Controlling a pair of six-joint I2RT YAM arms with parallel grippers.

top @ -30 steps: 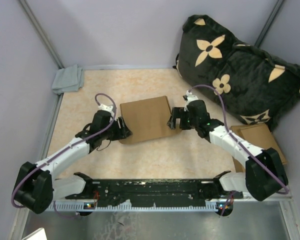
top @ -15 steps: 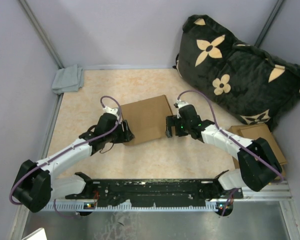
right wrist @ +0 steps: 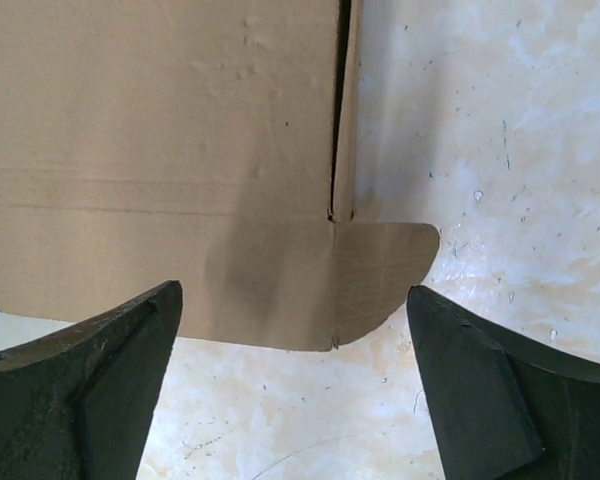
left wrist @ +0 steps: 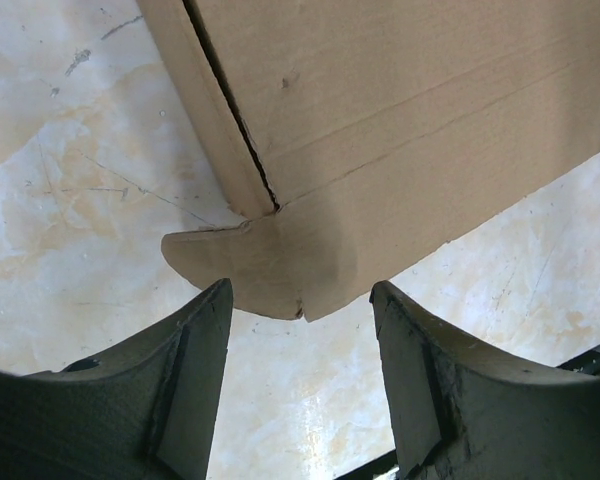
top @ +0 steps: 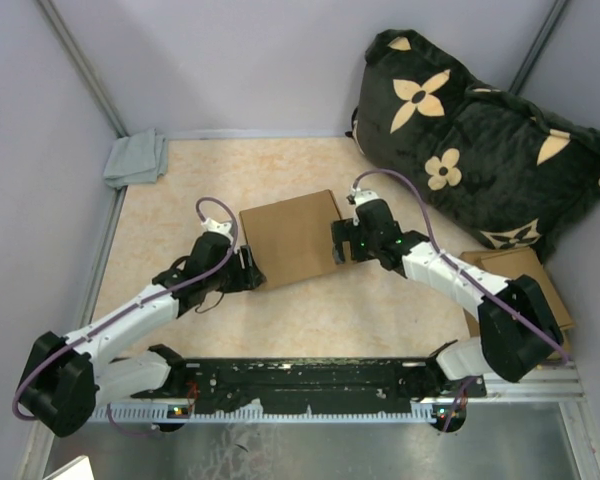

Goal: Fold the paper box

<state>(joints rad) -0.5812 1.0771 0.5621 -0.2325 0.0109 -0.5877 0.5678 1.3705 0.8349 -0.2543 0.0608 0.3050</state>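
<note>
The paper box lies folded shut and flat on the table, plain brown cardboard. My left gripper stands open at its near left corner. In the left wrist view a rounded tab of the paper box sticks out just beyond the open left gripper, with nothing between the fingers. My right gripper is open at the near right corner. In the right wrist view the paper box and its rounded tab lie just ahead of the right gripper, untouched.
A black cushion with beige flowers leans in the back right corner. A grey cloth lies at the back left. Another piece of brown cardboard sits by the right wall. Grey walls close in the table on three sides.
My right gripper has turned a little at the box's near right corner. The left gripper has shifted slightly nearer along the left corner. The box has stayed put.
</note>
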